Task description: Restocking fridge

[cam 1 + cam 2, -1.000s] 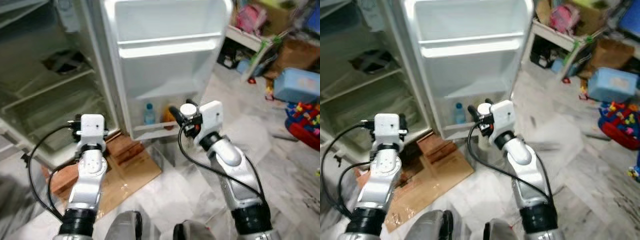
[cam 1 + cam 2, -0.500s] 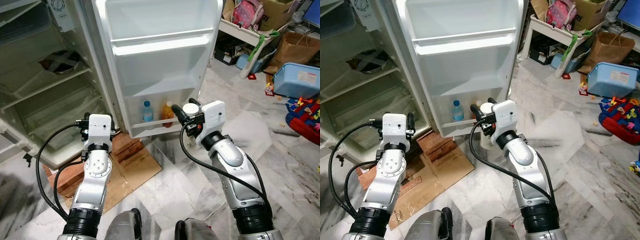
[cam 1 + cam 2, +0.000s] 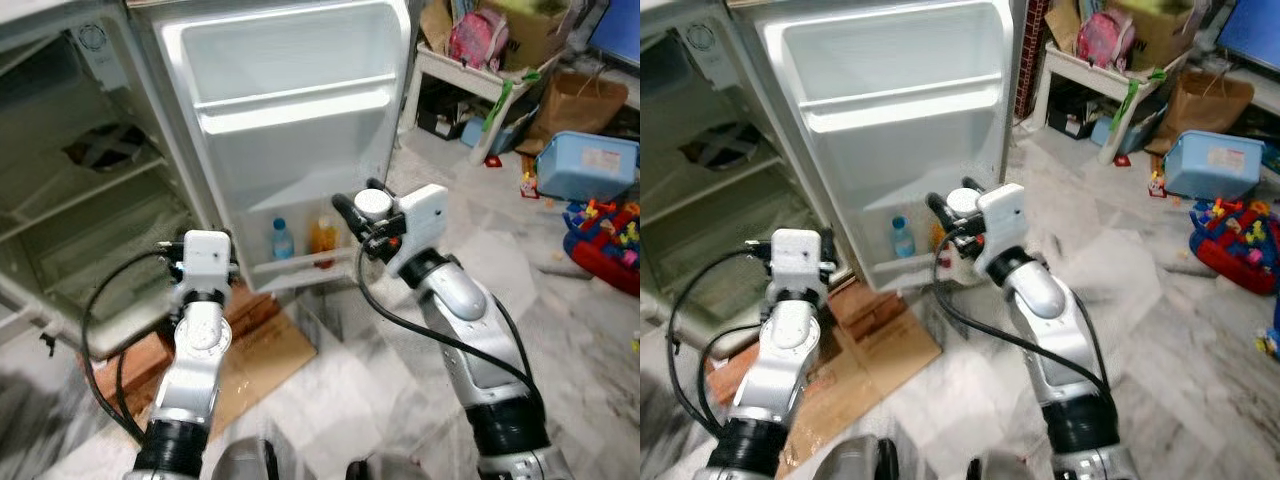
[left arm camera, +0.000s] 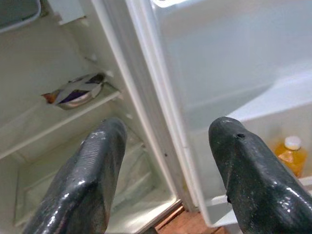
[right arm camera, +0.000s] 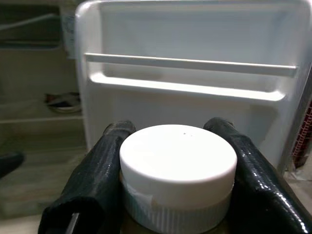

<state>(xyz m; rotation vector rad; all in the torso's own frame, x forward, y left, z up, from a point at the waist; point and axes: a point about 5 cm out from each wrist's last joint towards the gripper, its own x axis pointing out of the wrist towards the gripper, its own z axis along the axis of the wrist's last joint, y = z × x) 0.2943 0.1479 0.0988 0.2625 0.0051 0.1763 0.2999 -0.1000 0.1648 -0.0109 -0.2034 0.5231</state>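
My right gripper (image 3: 362, 208) is shut on a bottle with a wide white cap (image 5: 178, 161), held in front of the open fridge door (image 3: 290, 130), above its lowest shelf. On that door shelf stand a blue-capped water bottle (image 3: 283, 240) and an orange juice bottle (image 3: 322, 238), the latter also visible as the juice bottle (image 4: 290, 155) in the left wrist view. My left gripper (image 4: 165, 161) is open and holds nothing, raised near the fridge's hinge side, facing the fridge body (image 3: 90, 240). A dark packet (image 4: 78, 91) lies on an inner shelf.
Flattened cardboard (image 3: 255, 360) and wooden blocks lie on the marble floor under the fridge. To the right are a blue bin (image 3: 587, 165), toys (image 3: 605, 235), a paper bag (image 3: 572, 100) and a low white shelf (image 3: 470, 75).
The view has shifted as I moved; the door now sits further left. My right gripper has risen a little with the bottle, closer to the door. The left gripper stays open.
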